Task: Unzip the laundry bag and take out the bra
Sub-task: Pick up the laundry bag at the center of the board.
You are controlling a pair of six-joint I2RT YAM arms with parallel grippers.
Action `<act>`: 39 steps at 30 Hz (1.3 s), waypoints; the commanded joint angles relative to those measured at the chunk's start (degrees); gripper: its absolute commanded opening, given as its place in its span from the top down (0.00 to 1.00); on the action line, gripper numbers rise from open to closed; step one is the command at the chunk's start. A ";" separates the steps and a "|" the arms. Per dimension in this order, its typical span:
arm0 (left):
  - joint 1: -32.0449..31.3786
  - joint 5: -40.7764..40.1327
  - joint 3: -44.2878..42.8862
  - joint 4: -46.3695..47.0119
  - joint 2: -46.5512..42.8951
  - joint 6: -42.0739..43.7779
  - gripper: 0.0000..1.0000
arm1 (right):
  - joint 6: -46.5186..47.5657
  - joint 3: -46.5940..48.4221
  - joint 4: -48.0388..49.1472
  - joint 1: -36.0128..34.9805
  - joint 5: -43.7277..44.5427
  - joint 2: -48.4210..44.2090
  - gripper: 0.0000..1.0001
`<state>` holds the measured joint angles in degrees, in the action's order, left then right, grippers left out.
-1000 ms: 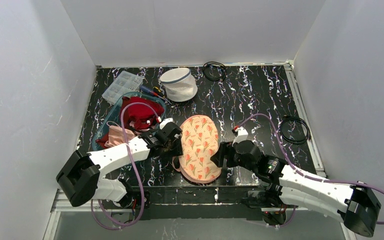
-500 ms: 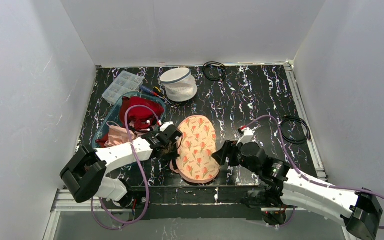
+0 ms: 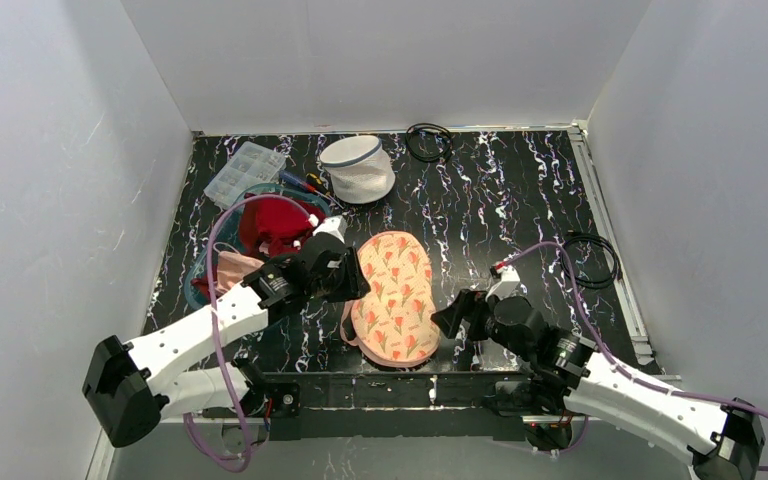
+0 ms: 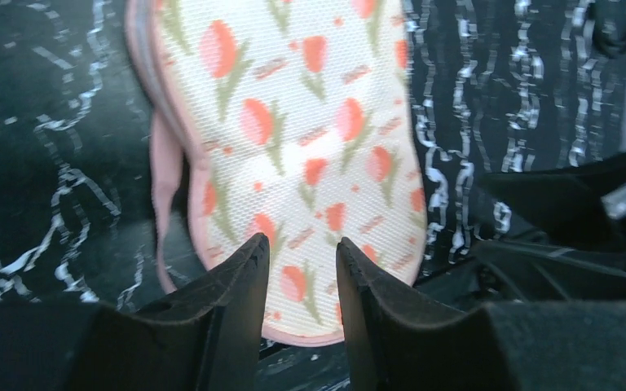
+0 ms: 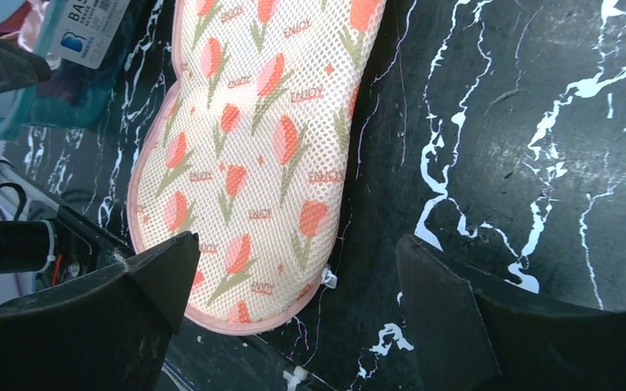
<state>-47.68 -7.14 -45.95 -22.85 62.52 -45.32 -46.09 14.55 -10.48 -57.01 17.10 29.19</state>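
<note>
At the near edge of the bench [image 3: 500, 200], my left hand [image 3: 345, 280] hangs over the left side of a tulip-print mesh pouch [image 3: 395, 295], its fingers parted only a narrow slit and holding nothing. My left wrist camera looks through that slit [image 4: 301, 248] at the pouch [image 4: 293, 122] and picks out a pink strap [image 4: 165, 195] lying along its edge. My right hand [image 3: 450, 318] sits just right of the pouch's near end, spread wide. From its wrist [image 5: 297, 243] I can read "ENJOY" printed among the tulips [image 5: 269, 138] and see a labelled corner of the teal tub [image 5: 73, 73].

Only the overhead view takes in a white mesh container with a blue-grey rim, at the back of the bench, well apart from both hands. That view also shows the tub [image 3: 205, 262] holding a red cloth [image 3: 275, 225], and a clear compartment box [image 3: 245, 170] behind it.
</note>
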 commanded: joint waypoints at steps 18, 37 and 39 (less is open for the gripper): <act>2.24 3.11 13.92 23.73 15.53 -3.51 1.00 | -9.46 -5.88 29.68 10.51 -9.25 18.05 0.03; 2.25 4.49 16.07 26.28 17.18 -3.22 1.00 | -16.31 -2.93 48.72 12.81 -24.68 45.34 0.22; 2.24 4.57 16.16 26.41 17.29 -3.17 1.00 | -16.85 -3.07 49.73 12.79 -25.34 46.05 0.27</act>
<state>-45.58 -1.02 -31.46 6.44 80.27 -49.32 -60.82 11.25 37.47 -44.25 -5.21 73.28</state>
